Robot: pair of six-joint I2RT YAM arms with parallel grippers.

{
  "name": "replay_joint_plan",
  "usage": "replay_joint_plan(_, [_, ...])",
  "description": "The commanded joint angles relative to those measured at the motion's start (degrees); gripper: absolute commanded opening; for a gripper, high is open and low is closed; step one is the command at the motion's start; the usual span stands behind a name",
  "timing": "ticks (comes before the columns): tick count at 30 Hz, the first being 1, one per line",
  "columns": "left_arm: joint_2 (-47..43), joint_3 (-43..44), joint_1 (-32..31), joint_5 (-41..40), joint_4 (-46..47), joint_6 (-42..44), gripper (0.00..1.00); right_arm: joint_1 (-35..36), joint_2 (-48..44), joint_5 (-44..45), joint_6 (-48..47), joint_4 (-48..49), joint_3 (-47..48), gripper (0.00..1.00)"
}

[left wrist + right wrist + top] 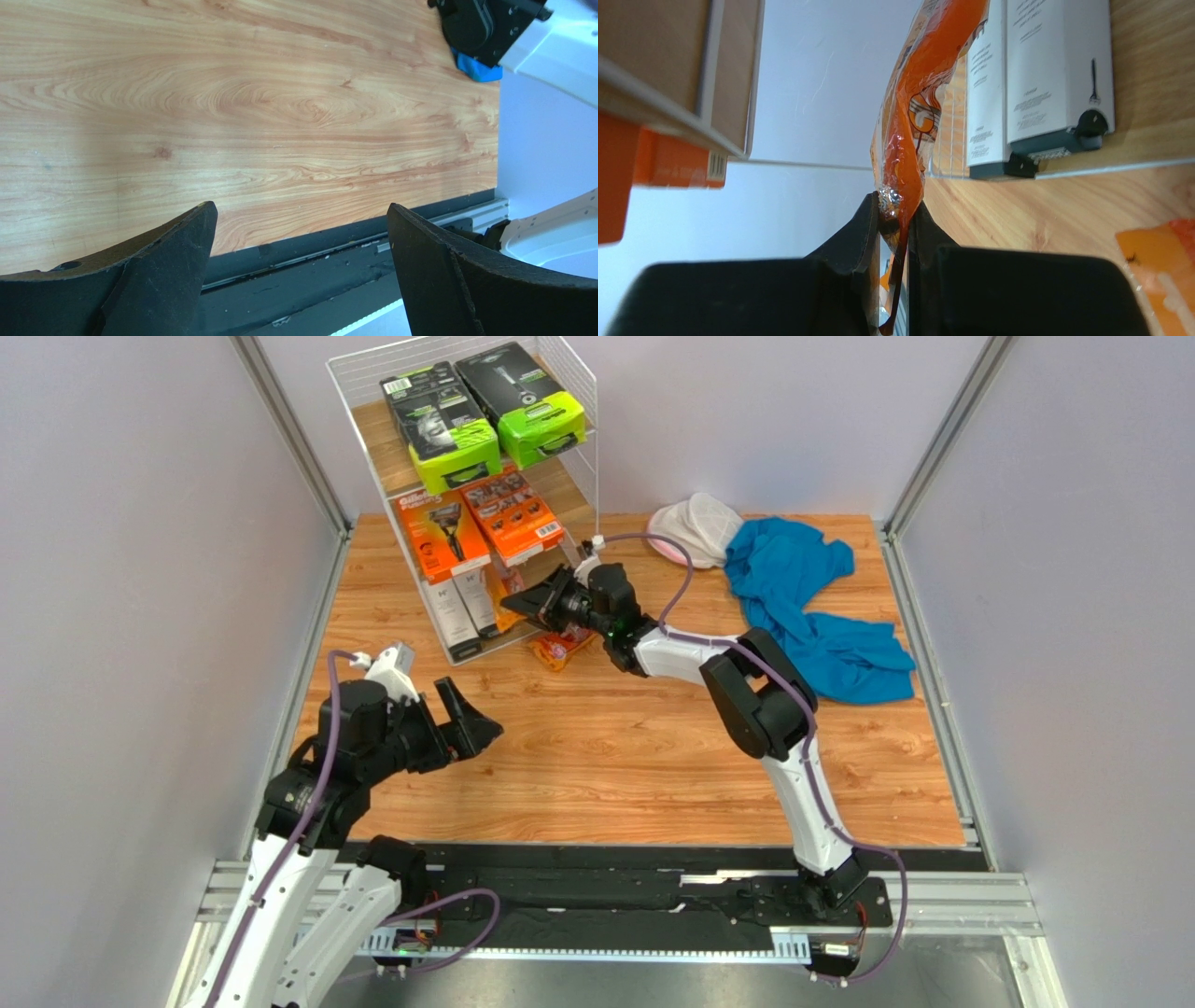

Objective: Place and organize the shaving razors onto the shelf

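At far left, left gripper [463,721] over bare bench [603,756], jaws wide, nothing held. On shelf [376,437]: two black-and-lime packs [442,427] on top tier, two orange boxes [442,535] on middle tier. Judged six of eight placed. Next right, right gripper [896,210] at bottom tier, jaws pinched narrow on orange blister pack [913,119], beside two grey-white boxes [1039,77]. Loose on bench near shelf foot: second blister pack [558,650], left to do. Barcode visible on an orange box; brand print reads Gillette.
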Motion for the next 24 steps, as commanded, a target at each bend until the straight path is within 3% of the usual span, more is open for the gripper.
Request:
replay_joint_plan(1, [-1.24, -1.93, -0.08, 0.98, 0.21, 0.87, 0.99, -0.62, 4.99, 1.37, 1.60, -1.17, 5.78, 0.03])
replay_joint_plan(13, [-3.27, -4.66, -0.17, 0.98, 0.04, 0.35, 0.98, -2.11, 10.45, 4.27, 2.56, -12.42, 16.07, 0.11])
replay_joint_plan(24, [-4.06, -4.66, -0.08, 1.15, -0.67, 0.61, 0.98, -2.47, 11.42, 4.97, 5.03, -13.83, 15.73, 0.23])
